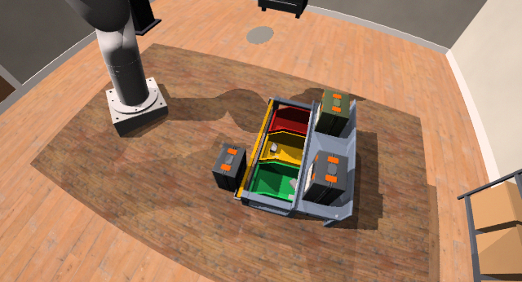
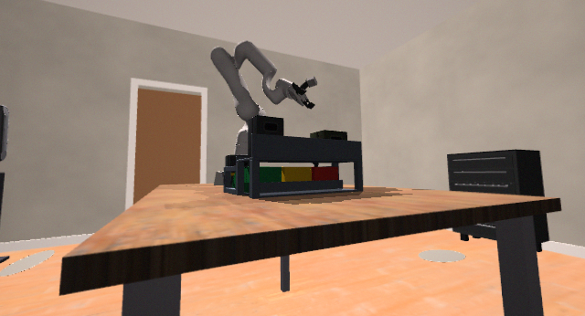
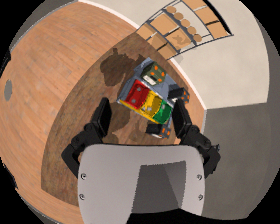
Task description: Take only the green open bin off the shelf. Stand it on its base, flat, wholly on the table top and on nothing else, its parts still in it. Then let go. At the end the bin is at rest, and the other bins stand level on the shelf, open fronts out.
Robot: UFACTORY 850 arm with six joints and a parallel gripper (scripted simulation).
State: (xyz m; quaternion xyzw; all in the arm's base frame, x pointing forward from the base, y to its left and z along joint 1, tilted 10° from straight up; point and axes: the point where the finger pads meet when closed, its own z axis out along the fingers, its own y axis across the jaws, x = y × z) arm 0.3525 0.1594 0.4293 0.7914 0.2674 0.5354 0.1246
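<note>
The green open bin (image 1: 274,180) (image 2: 270,173) (image 3: 161,111) sits at one end of the lower level of the grey shelf (image 1: 330,141) (image 2: 303,149), next to a yellow bin (image 1: 285,147) (image 2: 296,173) and a red bin (image 1: 291,119) (image 2: 325,173). A small grey part (image 1: 293,184) lies in the green bin. My gripper (image 2: 307,98) (image 3: 142,105) is open and empty. It hangs high above the shelf, pointing down at it, well clear of the bins. In the wrist view the shelf shows small between the two spread fingers.
An olive case (image 1: 333,111) and a dark case (image 1: 326,176) stand on the shelf's upper deck. Another dark case (image 1: 229,165) stands on the table (image 2: 320,215) beside the shelf's yellow rail. The arm's base (image 1: 134,104) is at the table's left. A black cabinet (image 2: 495,170) stands on the floor.
</note>
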